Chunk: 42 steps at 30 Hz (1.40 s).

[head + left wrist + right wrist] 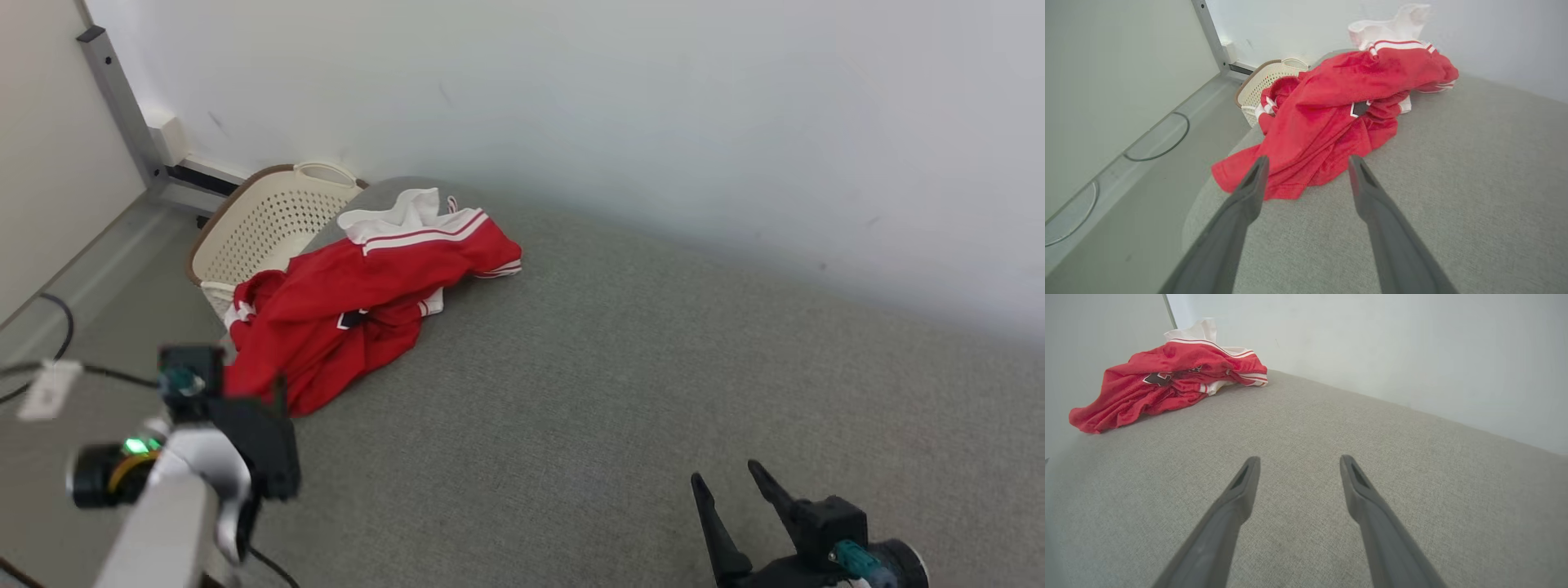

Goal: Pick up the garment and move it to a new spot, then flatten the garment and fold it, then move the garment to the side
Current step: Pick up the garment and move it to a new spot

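A pale wall backs a grey fabric surface; a cream perforated basket sits beside it.

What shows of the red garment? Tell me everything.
The garment is red, mesh-like cloth with white trim and red-and-white stripes, plus a small dark patch edged in white. It lies crumpled in a heap, unfolded, at the far left corner of the gray padded surface, beside the cream basket. Nothing grips it; the open left gripper points at its near hem.

Garment is being shown as mesh cloth, surface as matt woven fabric, basket as smooth plastic.
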Tool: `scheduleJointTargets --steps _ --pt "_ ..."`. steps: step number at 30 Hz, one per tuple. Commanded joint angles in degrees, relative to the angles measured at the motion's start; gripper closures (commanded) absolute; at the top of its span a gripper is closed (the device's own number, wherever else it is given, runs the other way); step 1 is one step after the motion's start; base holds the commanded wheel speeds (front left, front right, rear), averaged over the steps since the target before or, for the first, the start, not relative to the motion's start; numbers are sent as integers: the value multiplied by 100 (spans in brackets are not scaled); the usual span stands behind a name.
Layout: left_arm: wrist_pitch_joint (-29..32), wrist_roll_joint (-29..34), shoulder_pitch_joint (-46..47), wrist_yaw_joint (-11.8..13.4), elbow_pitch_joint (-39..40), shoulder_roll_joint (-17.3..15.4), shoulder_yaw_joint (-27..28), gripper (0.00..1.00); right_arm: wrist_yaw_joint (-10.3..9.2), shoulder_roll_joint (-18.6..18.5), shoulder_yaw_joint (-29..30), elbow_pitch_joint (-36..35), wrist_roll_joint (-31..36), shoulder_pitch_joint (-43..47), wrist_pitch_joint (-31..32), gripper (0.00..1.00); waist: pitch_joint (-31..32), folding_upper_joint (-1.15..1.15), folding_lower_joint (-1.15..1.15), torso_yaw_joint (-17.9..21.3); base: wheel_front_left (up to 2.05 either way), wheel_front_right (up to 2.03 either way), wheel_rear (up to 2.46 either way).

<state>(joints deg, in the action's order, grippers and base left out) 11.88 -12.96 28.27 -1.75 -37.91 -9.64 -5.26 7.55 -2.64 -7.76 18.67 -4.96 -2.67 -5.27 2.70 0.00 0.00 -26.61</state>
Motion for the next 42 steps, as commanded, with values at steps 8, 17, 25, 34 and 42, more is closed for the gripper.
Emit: scheduleJointTargets --steps 8,17,25,34,42 --pt "62 -83 1201 -16 -734 -458 191 0 -12 -18 114 -1101 675 157 635 0 -1423 0 0 1147 0 0 0" --pt "63 -291 1902 -183 -1286 -598 242 0 -12 -10 108 -1928 1022 318 1052 0 -2092 0 0 1476 0 0 0" --pt "-50 -162 2201 260 -1924 -877 292 0 -12 -14 109 -2216 1073 484 1171 0 -2299 0 0 1652 0 0 0" --pt "-274 -48 2301 512 -2438 -1130 195 93 -12 -70 2 -2269 979 684 1220 0 -2179 0 0 1793 0 0 0" --pt "-527 -34 2174 287 -2653 -1092 37 100 -12 -30 -112 -1952 805 764 1096 0 -1550 0 0 1838 0 0 0"
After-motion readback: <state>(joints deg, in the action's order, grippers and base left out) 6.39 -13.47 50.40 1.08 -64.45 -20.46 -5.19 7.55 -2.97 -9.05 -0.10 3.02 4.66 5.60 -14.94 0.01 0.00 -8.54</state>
